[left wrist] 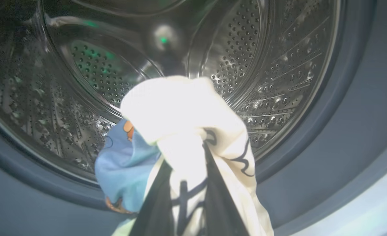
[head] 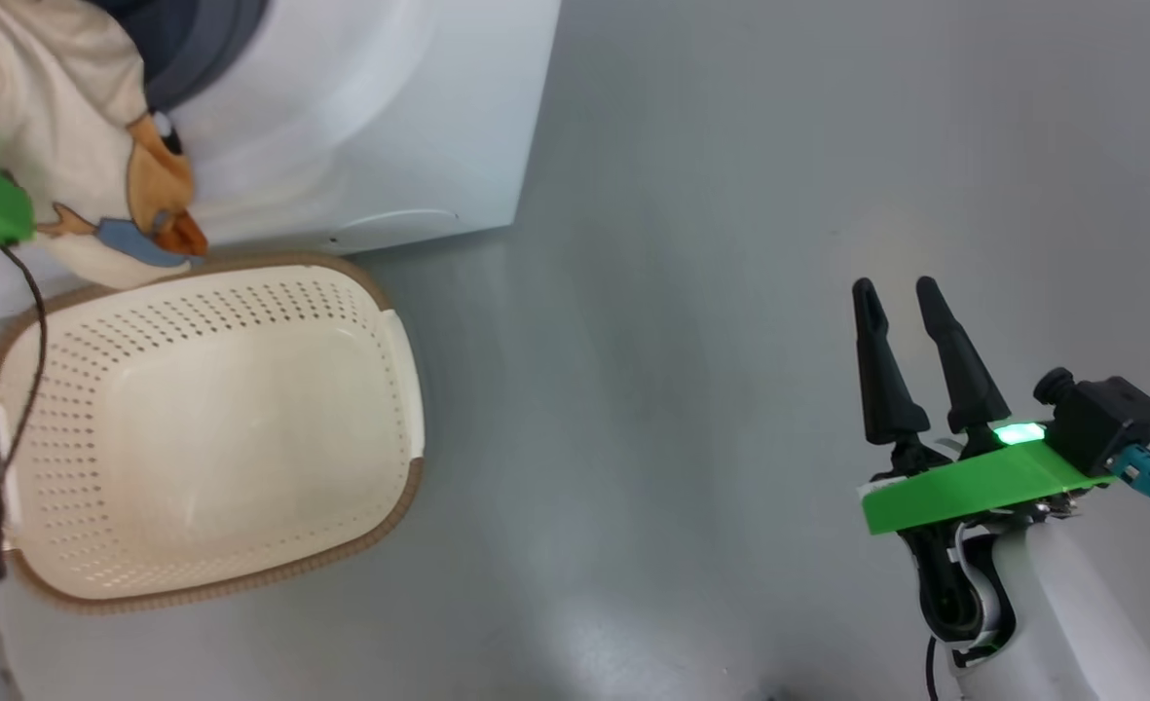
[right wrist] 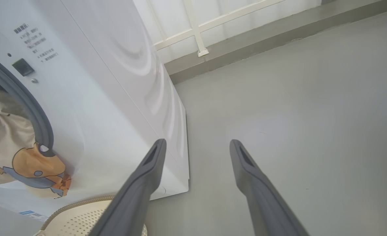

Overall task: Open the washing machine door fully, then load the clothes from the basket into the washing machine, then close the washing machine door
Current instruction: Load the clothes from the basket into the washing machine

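My left gripper point(left wrist: 186, 157) is shut on the clothes, a cream garment point(left wrist: 180, 105) and a light blue one point(left wrist: 124, 164). It holds the bundle just in front of the steel drum point(left wrist: 262, 49), inside the grey door seal point(left wrist: 344, 114) of the washing machine point(head: 370, 127). In the head view the cream garment point(head: 49, 117) hangs at the opening, above the far rim of the basket point(head: 389, 389), whose bottom is bare. My right gripper point(head: 896, 287) hangs open over the floor to the right of the machine, nothing between its fingers. The washing machine door is out of view.
Grey floor point(head: 730, 292) spreads to the right of the machine and basket. In the right wrist view a white railing point(right wrist: 200, 32) and a low kerb point(right wrist: 278, 42) run behind the machine's side panel point(right wrist: 114, 82). The basket's rim point(right wrist: 78, 201) sits at the machine's foot.
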Tool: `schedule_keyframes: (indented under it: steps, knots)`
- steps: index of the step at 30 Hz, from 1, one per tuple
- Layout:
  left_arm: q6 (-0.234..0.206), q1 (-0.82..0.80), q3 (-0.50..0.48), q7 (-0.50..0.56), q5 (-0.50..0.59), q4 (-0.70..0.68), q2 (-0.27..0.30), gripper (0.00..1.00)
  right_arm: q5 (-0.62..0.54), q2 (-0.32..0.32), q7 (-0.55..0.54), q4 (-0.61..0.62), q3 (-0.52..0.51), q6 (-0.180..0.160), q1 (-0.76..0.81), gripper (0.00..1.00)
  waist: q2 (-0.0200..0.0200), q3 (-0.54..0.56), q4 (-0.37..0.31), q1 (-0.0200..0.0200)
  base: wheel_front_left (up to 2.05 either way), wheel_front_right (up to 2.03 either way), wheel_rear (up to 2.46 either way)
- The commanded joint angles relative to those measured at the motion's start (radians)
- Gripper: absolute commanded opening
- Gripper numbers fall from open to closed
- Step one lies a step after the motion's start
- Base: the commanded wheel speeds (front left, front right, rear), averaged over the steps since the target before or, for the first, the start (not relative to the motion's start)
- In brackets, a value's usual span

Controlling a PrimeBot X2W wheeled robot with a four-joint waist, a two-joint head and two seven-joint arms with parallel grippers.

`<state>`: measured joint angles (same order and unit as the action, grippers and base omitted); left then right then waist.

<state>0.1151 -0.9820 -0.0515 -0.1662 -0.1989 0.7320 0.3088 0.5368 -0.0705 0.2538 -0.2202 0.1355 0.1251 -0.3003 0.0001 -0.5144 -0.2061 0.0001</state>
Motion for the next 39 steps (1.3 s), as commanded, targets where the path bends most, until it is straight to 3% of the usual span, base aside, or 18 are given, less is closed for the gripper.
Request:
schedule_keyframes:
  steps: [1, 12, 20, 25, 31, 37, 38, 39]
  knots:
    - [0.007, -0.046, -0.008, 0.003, 0.003, 0.013, 0.057, 0.00, 0.001, 0.001, 0.008, 0.023, 0.029, 0.006, -0.012, 1.00, -0.0001, -0.033, -0.029, -0.0001, 0.00, 0.00, 0.00]
    - [0.013, -0.299, 0.077, 0.022, 0.036, 0.282, 0.136, 0.00, 0.015, 0.017, 0.008, 0.024, 0.055, 0.006, -0.031, 1.00, -0.0001, -0.103, -0.100, -0.0001, 0.00, 0.00, 0.00]
    - [-0.011, -0.446, 0.127, -0.051, 0.092, 0.355, 0.198, 0.00, 0.040, 0.020, 0.008, 0.036, 0.068, 0.006, -0.035, 1.00, -0.0001, -0.156, -0.142, -0.0001, 0.00, 0.00, 0.00]
    - [-0.039, -0.486, 0.124, -0.094, 0.097, 0.297, 0.214, 0.00, 0.045, 0.020, 0.008, 0.042, 0.061, 0.006, -0.022, 1.00, -0.0001, -0.164, -0.142, -0.0001, 0.00, 0.00, 0.00]
    - [-0.066, -0.413, 0.090, -0.095, 0.102, 0.012, 0.227, 0.00, 0.034, 0.020, 0.008, 0.047, 0.057, 0.006, -0.027, 1.00, -0.0001, -0.164, -0.126, -0.0001, 0.00, 0.00, 0.00]
    - [-0.060, -0.345, 0.067, -0.095, 0.094, -0.027, 0.213, 0.00, 0.026, 0.020, 0.008, 0.053, 0.062, 0.006, -0.034, 1.00, -0.0001, -0.158, -0.116, -0.0001, 0.00, 0.00, 0.00]
    - [-0.054, -0.333, 0.069, -0.095, 0.094, -0.014, 0.211, 0.04, 0.025, 0.020, 0.008, 0.054, 0.063, 0.006, -0.034, 1.00, -0.0001, -0.157, -0.115, -0.0001, 0.00, 0.00, 0.00]
    - [-0.050, -0.323, 0.070, -0.095, 0.093, 0.012, 0.208, 0.26, 0.025, 0.020, 0.008, 0.054, 0.065, 0.006, -0.033, 1.00, -0.0001, -0.154, -0.113, -0.0001, 0.00, 0.00, 0.00]
